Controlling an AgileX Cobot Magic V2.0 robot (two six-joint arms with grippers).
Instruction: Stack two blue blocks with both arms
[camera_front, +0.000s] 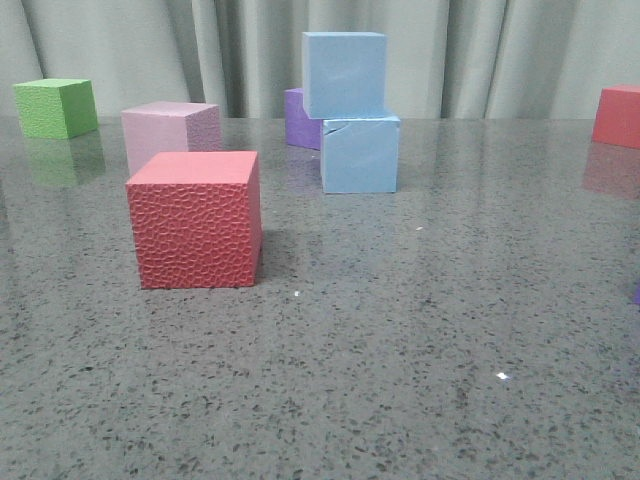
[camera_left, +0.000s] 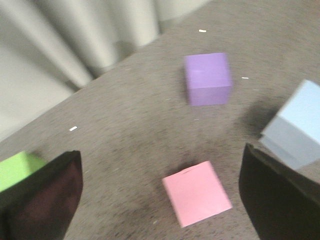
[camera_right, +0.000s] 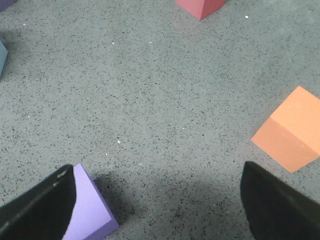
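Two pale blue blocks stand stacked at the back middle of the table. The upper blue block (camera_front: 344, 73) rests on the lower blue block (camera_front: 360, 153), which has a crack near its top edge; the upper one sits shifted a little left. The stack also shows in the left wrist view (camera_left: 295, 125), beside the right finger. My left gripper (camera_left: 161, 165) is open and empty above a pink cube (camera_left: 196, 192). My right gripper (camera_right: 157, 175) is open and empty above bare table. Neither gripper shows in the front view.
A red cube (camera_front: 196, 218) stands front left, a pink cube (camera_front: 170, 135) behind it, a green cube (camera_front: 56, 107) far left, a purple cube (camera_front: 298, 118) behind the stack, another red cube (camera_front: 617, 115) far right. Near my right gripper lie a purple cube (camera_right: 90, 210) and an orange cube (camera_right: 290, 130).
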